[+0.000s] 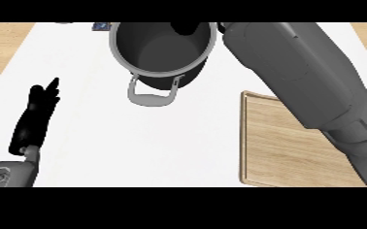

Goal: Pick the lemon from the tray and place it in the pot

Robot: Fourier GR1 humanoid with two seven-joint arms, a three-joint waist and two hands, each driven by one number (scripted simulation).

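The grey pot (162,46) stands at the back middle of the white counter, one loop handle (152,96) pointing toward me. Its dark inside shows no lemon, and I see no lemon anywhere. My right forearm (301,73) stretches from the lower right up to the pot's far right rim. Only a black part of the right hand (186,27) shows there, over the pot's far side at the picture's upper edge. The wooden tray (276,150) lies at the right, partly under that forearm, and its visible part is bare. My left hand (34,119) rests open at the left, fingers up.
A small blue object (100,26) lies at the back, left of the pot. Bare wood (14,39) borders the white top at the far left and far right corners. White counter stretches between the left hand and the tray.
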